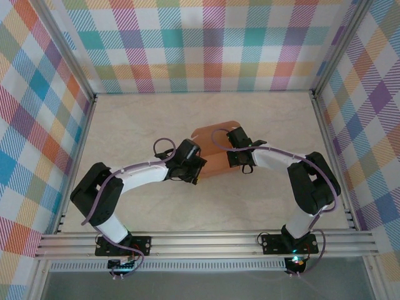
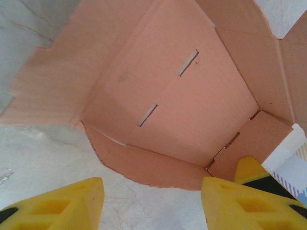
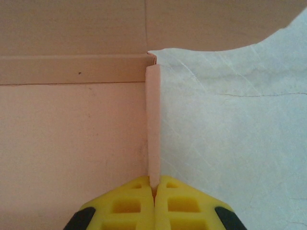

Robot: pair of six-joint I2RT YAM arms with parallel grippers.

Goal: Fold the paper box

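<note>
Paper box partly behind left arm and right arm overhead

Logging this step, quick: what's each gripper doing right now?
Left gripper: open, holding nothing, the paper box just ahead of it.
Right gripper: closed, pinching a thin upright edge of the paper box.
</note>
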